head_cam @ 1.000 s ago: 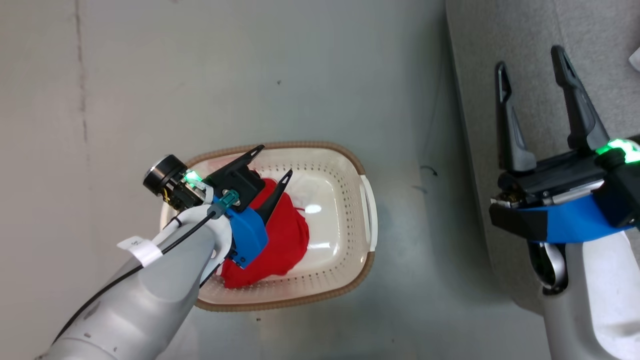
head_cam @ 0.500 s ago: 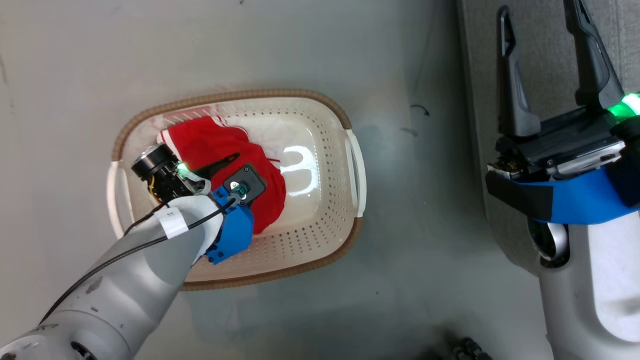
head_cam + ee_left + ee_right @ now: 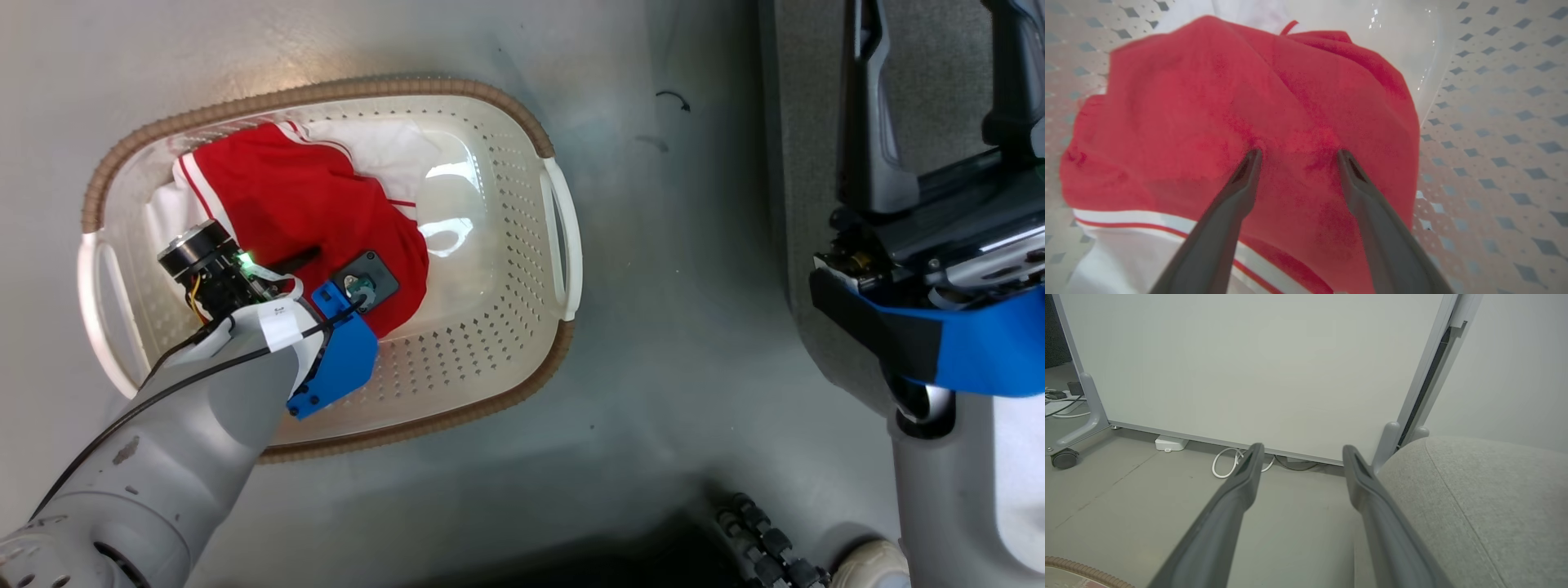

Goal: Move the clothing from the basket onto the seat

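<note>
The cream basket (image 3: pixel 326 88) with its brown rim stands on the grey floor. The red clothing (image 3: pixel 302 196) with white stripes lies inside it over white fabric. My left gripper (image 3: pixel 326 263) reaches down into the basket. In the left wrist view the left gripper (image 3: pixel 1298 153) is open, both fingertips (image 3: pixel 1254 157) just above the red clothing (image 3: pixel 1208 102). My right gripper (image 3: pixel 939 73) is open and holds nothing, hovering over the grey seat (image 3: pixel 804 122). In the right wrist view the right gripper (image 3: pixel 1302 449) points at a wall panel, the seat (image 3: pixel 1474 498) to its right.
A white panel (image 3: pixel 1249 355) on a wheeled foot (image 3: pixel 1063 457) stands behind the floor, with a coiled white cable (image 3: pixel 1224 463) and a white box (image 3: pixel 1169 443) at its base. The basket rim (image 3: pixel 1069 565) shows at the lower left. A dark ribbed part (image 3: pixel 767 539) sits at the bottom.
The head camera has shifted, so the basket sits higher and further left. My left gripper has gone down from above the basket to just above the red clothing. The right gripper stays open.
</note>
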### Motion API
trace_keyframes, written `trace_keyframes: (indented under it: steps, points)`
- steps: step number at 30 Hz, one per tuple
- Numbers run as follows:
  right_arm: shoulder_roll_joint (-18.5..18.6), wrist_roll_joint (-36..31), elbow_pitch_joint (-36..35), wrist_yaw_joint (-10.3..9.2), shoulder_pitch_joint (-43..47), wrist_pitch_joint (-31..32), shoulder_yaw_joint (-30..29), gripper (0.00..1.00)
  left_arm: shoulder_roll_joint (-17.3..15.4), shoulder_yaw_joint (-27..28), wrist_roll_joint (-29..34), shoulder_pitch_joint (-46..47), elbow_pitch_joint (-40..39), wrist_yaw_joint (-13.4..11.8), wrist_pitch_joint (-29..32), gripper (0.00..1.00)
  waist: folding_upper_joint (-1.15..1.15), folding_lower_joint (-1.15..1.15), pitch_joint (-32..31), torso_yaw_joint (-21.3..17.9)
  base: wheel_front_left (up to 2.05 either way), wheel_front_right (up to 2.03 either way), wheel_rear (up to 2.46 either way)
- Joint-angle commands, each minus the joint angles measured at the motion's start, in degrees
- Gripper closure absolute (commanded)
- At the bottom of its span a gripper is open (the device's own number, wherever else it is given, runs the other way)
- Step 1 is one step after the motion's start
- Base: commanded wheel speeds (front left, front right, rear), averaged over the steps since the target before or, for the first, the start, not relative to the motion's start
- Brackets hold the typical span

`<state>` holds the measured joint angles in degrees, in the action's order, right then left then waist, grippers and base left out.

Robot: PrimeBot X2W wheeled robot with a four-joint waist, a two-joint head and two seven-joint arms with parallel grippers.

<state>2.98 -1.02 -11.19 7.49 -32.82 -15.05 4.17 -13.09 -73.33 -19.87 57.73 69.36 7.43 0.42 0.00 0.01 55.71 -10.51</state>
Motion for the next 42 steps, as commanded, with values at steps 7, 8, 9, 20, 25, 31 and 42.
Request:
trace_keyframes:
  steps: [7,8,9,20,25,31,42]
  points:
    - [-0.12,0.05,-4.20,0.02,0.95,-0.20,0.17,0.00,-0.74,-0.16,1.06,2.82,0.85,0.05,1.52,0.00,0.00,-0.01,3.31,-0.93,0.00,0.00,0.00]
    - [-0.13,-0.17,-4.75,0.02,1.25,-0.20,0.10,0.00,-0.83,-0.15,1.08,3.03,1.07,0.05,1.78,0.00,0.00,-0.01,3.69,-1.10,0.00,0.00,0.00]
    - [-0.13,-0.29,-5.32,0.01,1.47,-0.20,0.01,0.00,-0.87,-0.14,0.96,3.21,1.28,0.05,2.04,0.00,0.00,-0.01,4.05,-1.26,0.00,0.00,0.00]
    - [-0.14,-2.28,-11.45,0.02,4.29,-0.20,-0.45,0.00,-0.59,-0.15,0.11,4.55,2.92,0.05,2.50,0.00,0.00,-0.01,5.44,-1.63,0.00,0.00,0.00]
    - [-0.14,-2.99,-12.48,0.01,4.98,-0.20,-0.55,0.00,0.01,-0.15,0.31,5.23,3.46,0.05,3.67,1.00,0.00,-0.01,5.65,-1.15,0.00,0.00,0.00]
    - [-0.14,-3.07,-12.21,0.02,4.45,-0.20,-0.51,0.00,0.68,-0.16,0.44,5.38,3.48,0.05,2.67,1.00,0.00,-0.01,5.65,-0.67,0.00,0.00,0.00]
    - [-0.13,-2.31,-9.89,0.01,2.83,-0.20,-1.08,0.00,1.61,-0.15,-2.28,4.60,1.63,0.06,-3.03,1.00,0.00,-0.01,2.50,0.87,0.00,0.00,0.00]
